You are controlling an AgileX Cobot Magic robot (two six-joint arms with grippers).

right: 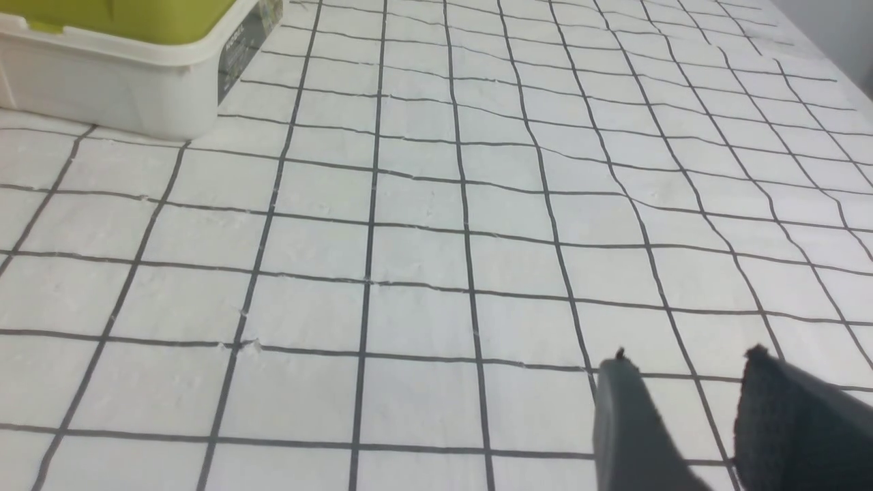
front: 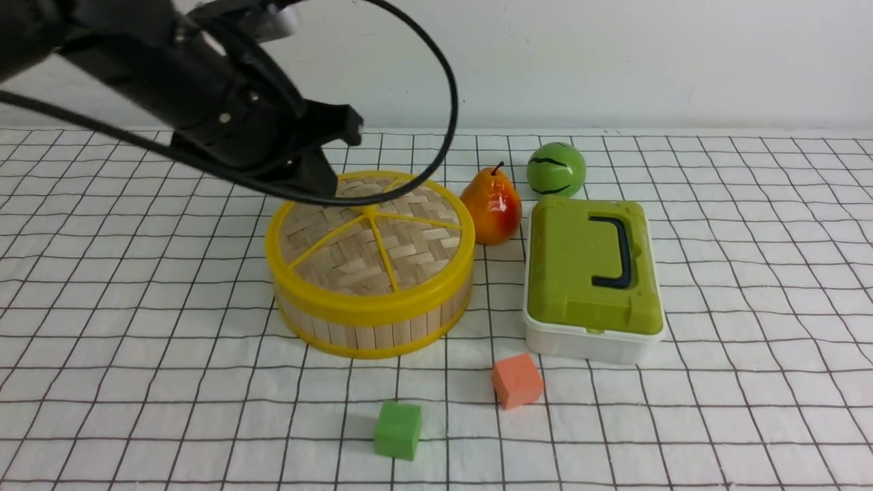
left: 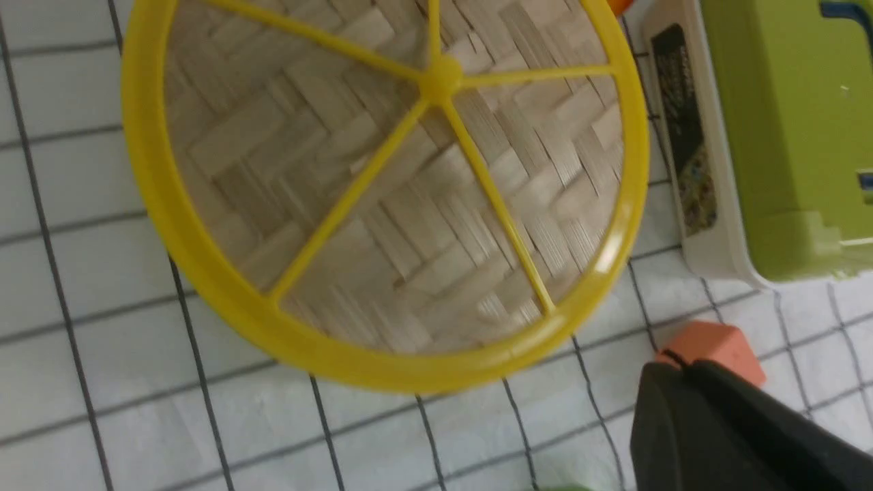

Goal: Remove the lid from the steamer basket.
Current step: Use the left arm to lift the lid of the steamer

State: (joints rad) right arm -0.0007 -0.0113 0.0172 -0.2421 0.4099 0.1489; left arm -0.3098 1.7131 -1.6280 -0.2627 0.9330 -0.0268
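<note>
Lid (front: 423, 252) on steamer basket (front: 374, 335), left of white box (front: 586, 343); dark box label (right: 239, 56) reads "MODEL", rest too small; left fingers (left: 672, 402) together, right fingers (right: 631, 416) apart

The lid (front: 327, 266) is woven bamboo with glossy yellow plastic

Prob. a lab/test setup: robot arm (front: 232, 102) over gridded tabletop (front: 204, 409)

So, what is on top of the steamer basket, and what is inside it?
The woven lid sits on top of the steamer basket. The inside cannot be seen, because the lid covers it.
</note>
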